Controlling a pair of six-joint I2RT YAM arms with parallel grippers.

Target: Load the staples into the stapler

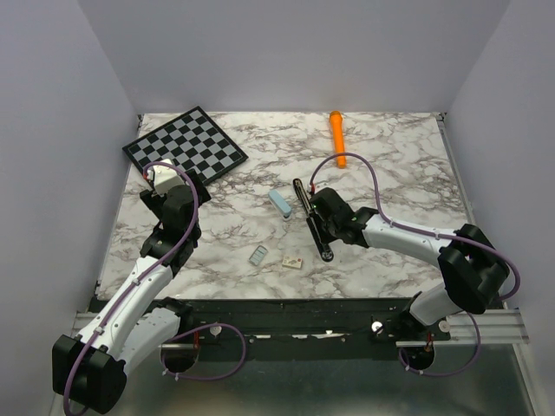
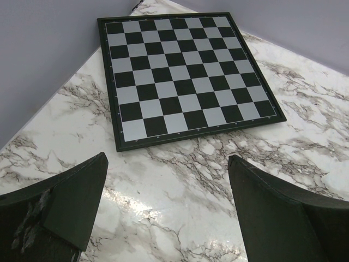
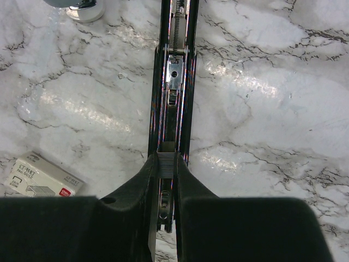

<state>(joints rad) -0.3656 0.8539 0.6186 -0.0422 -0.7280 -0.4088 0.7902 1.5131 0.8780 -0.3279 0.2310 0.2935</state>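
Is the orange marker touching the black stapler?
Apart. The top view shows a stretch of bare marble table between the orange marker and the far end of the stapler.

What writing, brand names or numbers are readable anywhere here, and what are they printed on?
Nothing can be read for sure.
Small white box: dark print and a red mark, too blurred to read.
Stapler, chessboard, orange marker: no lettering visible.
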